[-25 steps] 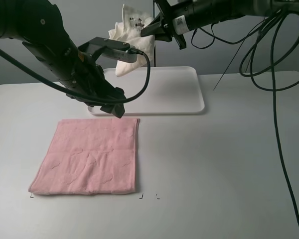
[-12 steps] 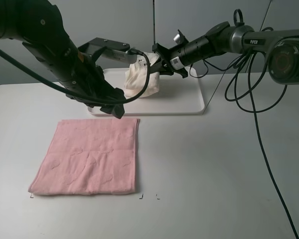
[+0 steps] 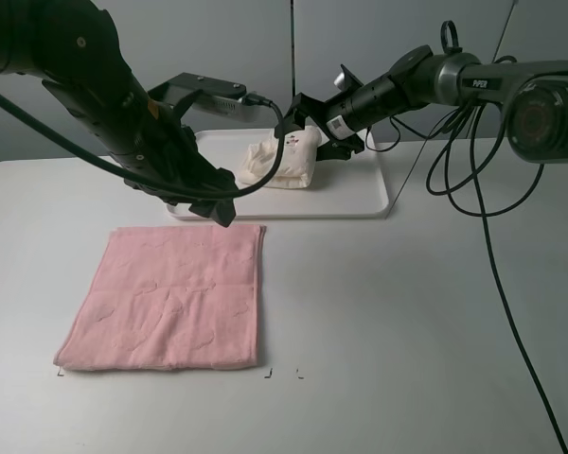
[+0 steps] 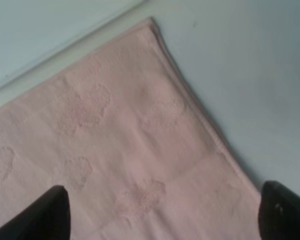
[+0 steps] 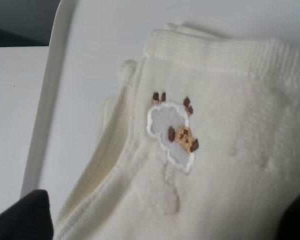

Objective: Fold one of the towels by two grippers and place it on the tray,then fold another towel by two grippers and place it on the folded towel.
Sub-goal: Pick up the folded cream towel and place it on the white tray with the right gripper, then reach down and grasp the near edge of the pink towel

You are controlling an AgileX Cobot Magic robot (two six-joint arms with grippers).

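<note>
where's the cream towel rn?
Exterior high view: the cream towel lies bunched on the tray, near its middle, right at the right gripper and beyond the pink towel.

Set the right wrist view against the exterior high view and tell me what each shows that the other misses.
Only the right wrist view: the stitched detail of the small embroidered patch on the cream-white towel, and the towel's ribbed hem. Only the exterior high view: the pink towel spread flat on the table, the left end effector near its far edge, and the hanging cables. Both: the cream-white towel lying on the white tray.
</note>
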